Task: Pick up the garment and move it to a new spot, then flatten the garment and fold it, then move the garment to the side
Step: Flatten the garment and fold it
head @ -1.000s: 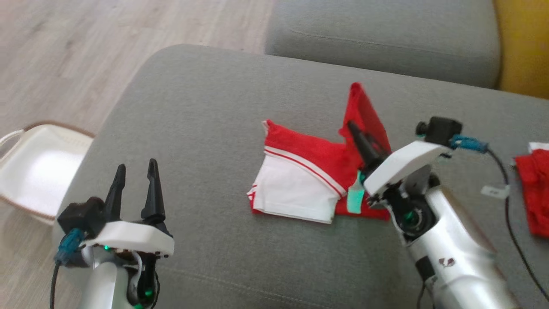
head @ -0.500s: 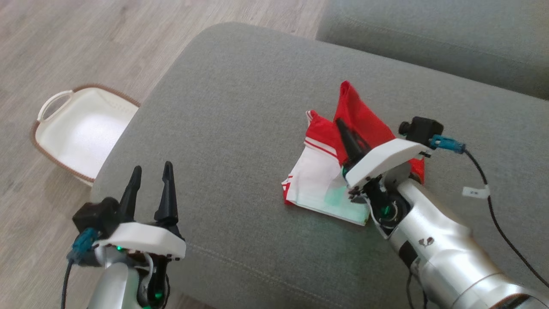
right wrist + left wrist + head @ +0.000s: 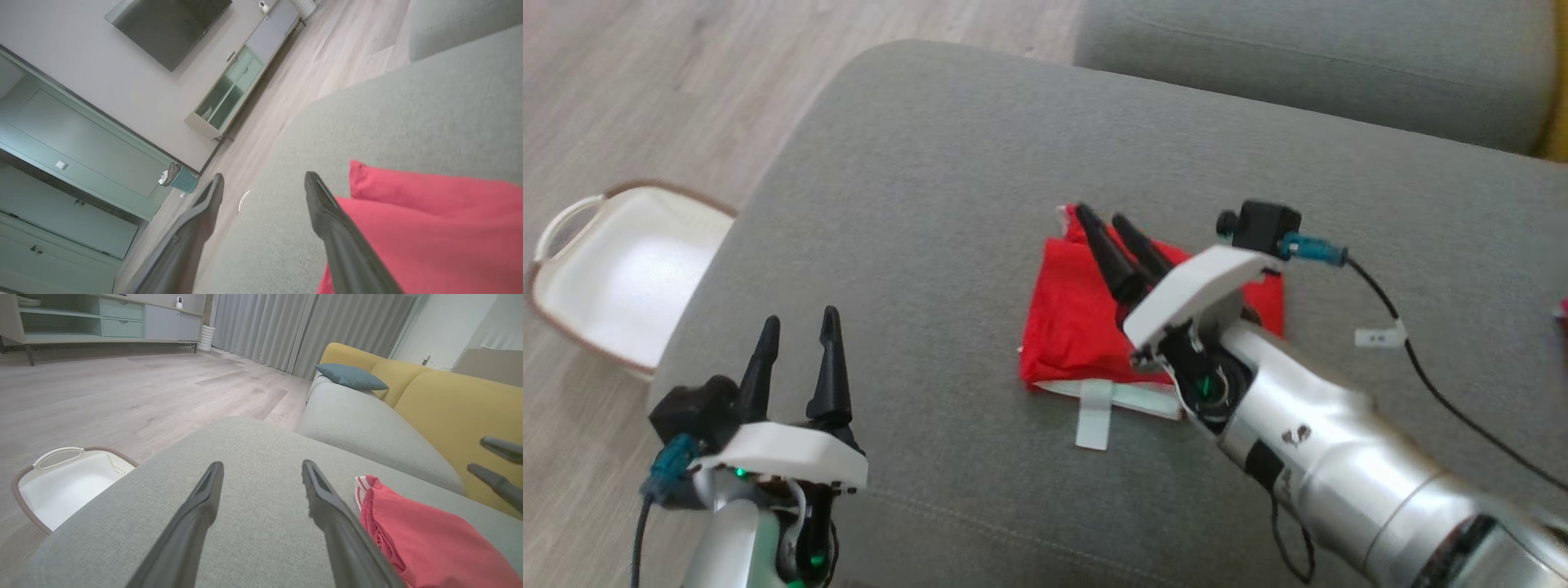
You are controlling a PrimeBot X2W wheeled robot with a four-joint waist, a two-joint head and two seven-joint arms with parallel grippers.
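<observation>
Across the broad grey fabric sofa cushion (image 3: 915,163) lies all that the coming move concerns. One white plastic basket with a brown rim (image 3: 613,278) sits on the floor off the cushion's left edge. One folded red garment with a white hem (image 3: 1070,318) rests flat near the cushion's middle, its long axis running left to right. Of the two grippers, the right gripper (image 3: 1101,216) is much the nearer. Its arm reaches over the cloth, and its dark fingers, spread apart and holding nothing, point past the garment's far left corner, so the cloth lies beneath and behind the tips. The left gripper (image 3: 800,318), likewise spread wide and empty, stands well apart at the cushion's near left. One pale label strip (image 3: 1093,416) pokes out from the near hem. Shifting the bundle aside looks like the right arm's job.
</observation>
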